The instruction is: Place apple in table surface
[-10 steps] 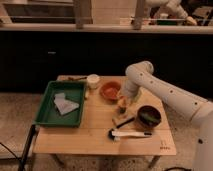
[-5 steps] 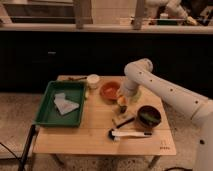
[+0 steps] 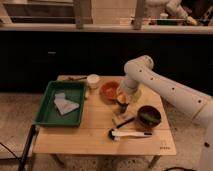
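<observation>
My gripper (image 3: pixel 122 101) hangs from the white arm over the middle of the table surface (image 3: pixel 95 132), just right of the orange bowl (image 3: pixel 109 91). It appears shut close to the apple (image 3: pixel 121 96), a small orange-red round fruit. A tan block (image 3: pixel 123 119) lies directly in front of the gripper. The fingers are mostly hidden by the apple and the wrist.
A green tray (image 3: pixel 47 112) holding a white cloth (image 3: pixel 65 105) fills the left side. A white cup (image 3: pixel 93 80) stands at the back. A yellow-green cup (image 3: pixel 135 95), a dark bowl (image 3: pixel 149 117) and a white brush (image 3: pixel 127 133) sit at the right and front.
The arm's elbow rose slightly. The gripper has stayed nearly in the same spot beside the orange bowl.
</observation>
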`<act>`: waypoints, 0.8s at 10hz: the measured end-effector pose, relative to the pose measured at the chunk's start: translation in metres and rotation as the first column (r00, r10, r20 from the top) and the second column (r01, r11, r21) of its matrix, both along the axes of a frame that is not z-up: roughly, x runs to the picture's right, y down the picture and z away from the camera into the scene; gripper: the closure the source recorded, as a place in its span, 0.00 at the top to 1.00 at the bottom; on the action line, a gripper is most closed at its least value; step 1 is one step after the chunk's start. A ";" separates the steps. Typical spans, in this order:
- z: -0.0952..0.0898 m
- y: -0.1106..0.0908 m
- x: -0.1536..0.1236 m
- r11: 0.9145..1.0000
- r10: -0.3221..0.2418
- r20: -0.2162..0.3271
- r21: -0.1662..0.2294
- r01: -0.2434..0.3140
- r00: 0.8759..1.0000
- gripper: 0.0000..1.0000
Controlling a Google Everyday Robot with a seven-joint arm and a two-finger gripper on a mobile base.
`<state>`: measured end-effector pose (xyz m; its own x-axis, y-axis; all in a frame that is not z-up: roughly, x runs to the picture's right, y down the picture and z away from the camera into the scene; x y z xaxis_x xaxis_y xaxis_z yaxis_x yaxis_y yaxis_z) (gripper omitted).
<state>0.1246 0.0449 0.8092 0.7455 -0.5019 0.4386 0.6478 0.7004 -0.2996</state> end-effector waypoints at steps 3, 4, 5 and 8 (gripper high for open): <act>-0.014 -0.005 -0.012 0.999 -0.037 0.054 0.019 0.036 0.998 0.01; -0.017 -0.004 -0.020 0.999 -0.053 0.084 0.018 0.051 0.995 0.01; -0.020 -0.003 -0.027 0.998 -0.068 0.110 0.015 0.067 0.992 0.01; -0.031 0.006 -0.051 0.990 -0.138 0.215 0.002 0.140 0.967 0.01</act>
<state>0.0735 0.0506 0.7785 0.5568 -0.5873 0.5875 0.7885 0.5961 -0.1515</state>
